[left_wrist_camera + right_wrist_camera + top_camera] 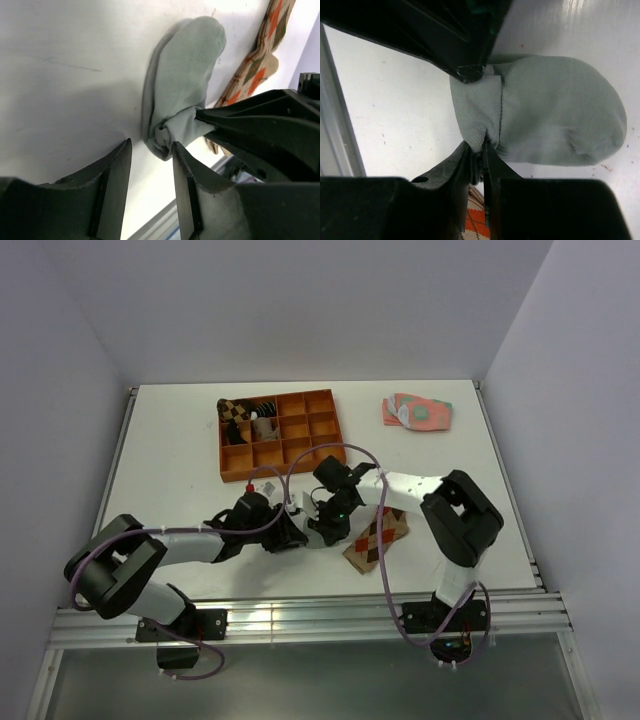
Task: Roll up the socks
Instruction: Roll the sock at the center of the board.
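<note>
The grey sock (555,115), near the table's (170,440) front edge, is pinched at its rolled end by the right gripper (482,148), whose jaws are closed on the fabric. The left gripper (150,150) is held part-open at the roll, gripping nothing. The argyle sock (378,538) is laid just beside.

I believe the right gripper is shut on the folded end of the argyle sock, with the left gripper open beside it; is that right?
Not quite: the right wrist view shows the right gripper shut on the folded end of the grey sock; the argyle sock lies nearby. The left gripper is indeed open beside it.
</note>
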You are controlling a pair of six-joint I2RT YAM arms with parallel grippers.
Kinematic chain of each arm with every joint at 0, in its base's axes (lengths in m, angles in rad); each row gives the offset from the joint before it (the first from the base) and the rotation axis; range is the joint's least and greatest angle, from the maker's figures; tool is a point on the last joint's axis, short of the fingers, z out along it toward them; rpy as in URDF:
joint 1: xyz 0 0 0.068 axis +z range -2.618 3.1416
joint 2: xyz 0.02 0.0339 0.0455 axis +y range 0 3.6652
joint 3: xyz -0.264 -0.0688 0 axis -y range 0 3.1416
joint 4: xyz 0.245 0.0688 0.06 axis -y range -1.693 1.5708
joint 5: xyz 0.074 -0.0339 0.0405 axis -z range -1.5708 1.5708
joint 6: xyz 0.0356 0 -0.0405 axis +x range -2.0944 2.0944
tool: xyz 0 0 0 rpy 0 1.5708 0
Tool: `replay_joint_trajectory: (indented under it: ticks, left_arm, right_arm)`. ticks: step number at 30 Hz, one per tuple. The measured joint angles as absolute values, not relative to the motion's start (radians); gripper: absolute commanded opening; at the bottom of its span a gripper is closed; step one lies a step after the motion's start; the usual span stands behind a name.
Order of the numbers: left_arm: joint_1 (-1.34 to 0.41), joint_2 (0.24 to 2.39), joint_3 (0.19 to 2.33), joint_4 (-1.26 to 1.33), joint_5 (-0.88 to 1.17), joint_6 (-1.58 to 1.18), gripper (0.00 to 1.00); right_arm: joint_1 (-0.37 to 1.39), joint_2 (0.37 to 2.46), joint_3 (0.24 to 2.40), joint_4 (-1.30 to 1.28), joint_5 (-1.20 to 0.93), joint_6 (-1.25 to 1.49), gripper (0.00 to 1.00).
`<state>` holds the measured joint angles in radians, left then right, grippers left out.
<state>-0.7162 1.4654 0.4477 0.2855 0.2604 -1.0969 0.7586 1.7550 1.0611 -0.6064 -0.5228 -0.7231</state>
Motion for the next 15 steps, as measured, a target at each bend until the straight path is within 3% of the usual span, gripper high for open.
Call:
replay_joint_trajectory:
  ticks: [15]
  left_arm:
    - [-0.765,1.093,0.29,0.308,-0.001,-0.928,0.5]
  right_arm:
    - [0.662,2.125,1.473,-1.051,-0.751,-0.731,0.19]
